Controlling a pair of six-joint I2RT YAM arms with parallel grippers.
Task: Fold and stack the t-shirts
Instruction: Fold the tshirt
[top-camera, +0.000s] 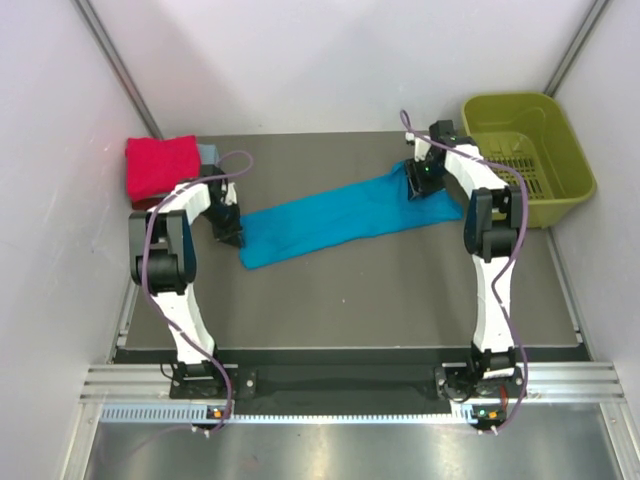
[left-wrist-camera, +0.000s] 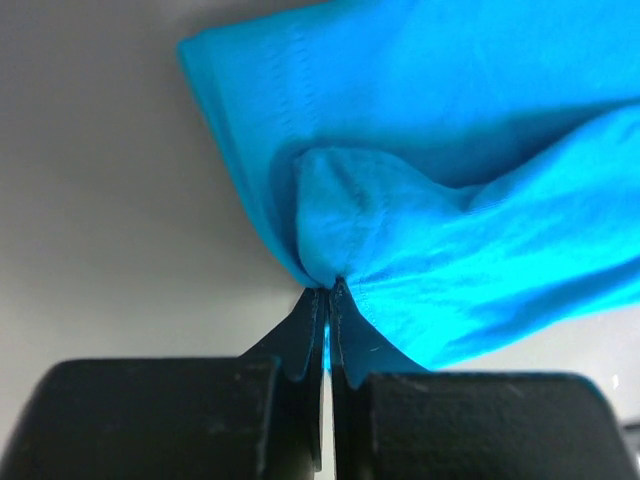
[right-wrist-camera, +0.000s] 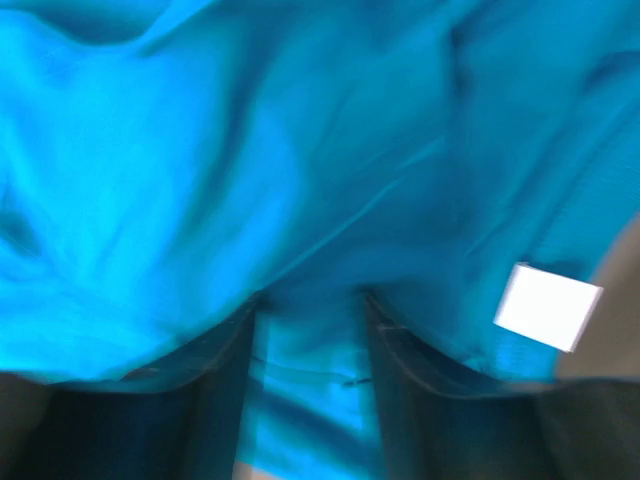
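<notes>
Teal-blue soft cotton short-sleeved t-shirt (top-camera: 340, 215) lies stretched across centre, near-left to far-right. We judge it light, limp, grippy: pinch hems and corners. Left gripper (left-wrist-camera: 328, 295) clamped tight on left-end fold. Right gripper (top-camera: 421, 180) at far-right end, cloth between parted fingers; we cannot tell if it grips.

I see 1 teal shirt (top-camera: 340, 215), folded into a long strip, lying flat and diagonal. Far left: 1 folded red shirt (top-camera: 160, 168), with 1 grey-blue shirt (top-camera: 207, 153) just under it.
</notes>
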